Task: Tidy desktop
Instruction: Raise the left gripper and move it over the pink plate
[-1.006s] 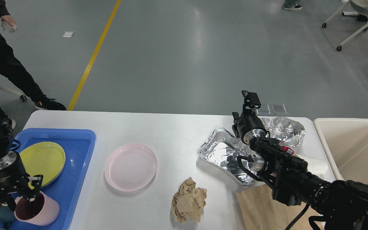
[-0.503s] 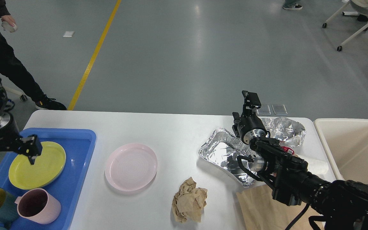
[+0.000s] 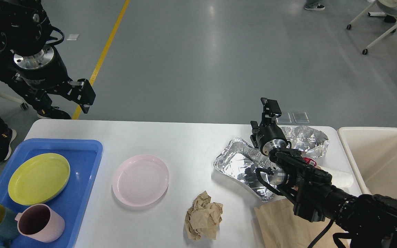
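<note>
Head view: the white desk (image 3: 191,144) fills the lower half of the picture, its long axis running left to right. The left gripper (image 3: 69,94) hangs high above the desk's far left corner, jaws apart and holding nothing. Below and to its right lies the pink plate (image 3: 140,179), bare on the desk just beside the blue tray (image 3: 84,172), which already holds a yellow plate (image 3: 39,178) and two mugs. By my reckoning the left arm is the nearer one for that plate. The right gripper (image 3: 270,107) stands over the foil tray (image 3: 241,165); whether its jaws are apart I cannot tell. Crumpled paper (image 3: 203,215) and a paper bag (image 3: 284,224) lie nearer that arm, with the cream bin (image 3: 377,134) further right
</note>
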Robot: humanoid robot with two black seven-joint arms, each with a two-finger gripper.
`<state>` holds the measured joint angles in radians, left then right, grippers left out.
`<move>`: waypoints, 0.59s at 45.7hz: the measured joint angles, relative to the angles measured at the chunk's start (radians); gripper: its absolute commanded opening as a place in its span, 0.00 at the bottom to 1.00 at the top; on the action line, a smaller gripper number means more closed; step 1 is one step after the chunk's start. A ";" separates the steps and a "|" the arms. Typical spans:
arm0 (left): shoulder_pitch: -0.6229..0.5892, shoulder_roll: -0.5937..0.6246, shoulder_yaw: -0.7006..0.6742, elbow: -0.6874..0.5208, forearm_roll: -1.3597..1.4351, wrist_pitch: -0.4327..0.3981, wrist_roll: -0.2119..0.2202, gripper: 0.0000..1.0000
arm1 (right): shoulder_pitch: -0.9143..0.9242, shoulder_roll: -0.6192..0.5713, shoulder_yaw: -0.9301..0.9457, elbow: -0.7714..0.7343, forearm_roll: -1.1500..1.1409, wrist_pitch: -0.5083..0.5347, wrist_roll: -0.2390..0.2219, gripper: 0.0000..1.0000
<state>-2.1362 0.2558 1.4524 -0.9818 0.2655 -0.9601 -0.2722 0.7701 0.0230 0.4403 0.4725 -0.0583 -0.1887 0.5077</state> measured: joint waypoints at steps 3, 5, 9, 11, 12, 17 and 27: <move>-0.017 -0.007 0.002 -0.021 0.000 0.000 -0.033 0.92 | 0.000 0.000 0.000 0.000 0.000 0.000 0.000 1.00; -0.021 -0.015 0.002 -0.030 0.000 0.000 -0.042 0.92 | 0.000 0.000 0.000 0.000 0.000 0.000 0.000 1.00; -0.021 -0.044 -0.002 -0.039 -0.004 0.000 -0.048 0.92 | 0.000 0.000 0.000 0.000 0.000 0.000 0.000 1.00; -0.012 -0.060 -0.008 -0.040 -0.008 0.000 -0.049 0.92 | 0.000 0.000 0.000 0.000 0.000 0.000 0.000 1.00; -0.001 -0.071 -0.012 -0.040 -0.010 0.000 -0.049 0.92 | 0.000 0.000 0.000 0.000 0.000 0.000 0.000 1.00; 0.069 -0.114 -0.056 -0.042 -0.016 0.000 -0.047 0.92 | 0.000 0.000 0.000 0.000 0.000 0.000 0.000 1.00; 0.242 -0.187 -0.200 -0.040 -0.022 0.000 -0.039 0.92 | 0.000 0.000 0.000 0.000 0.000 0.000 0.000 1.00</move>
<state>-1.8938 0.0692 1.2528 -1.0217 0.2431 -0.9599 -0.3115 0.7701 0.0230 0.4403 0.4725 -0.0583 -0.1887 0.5077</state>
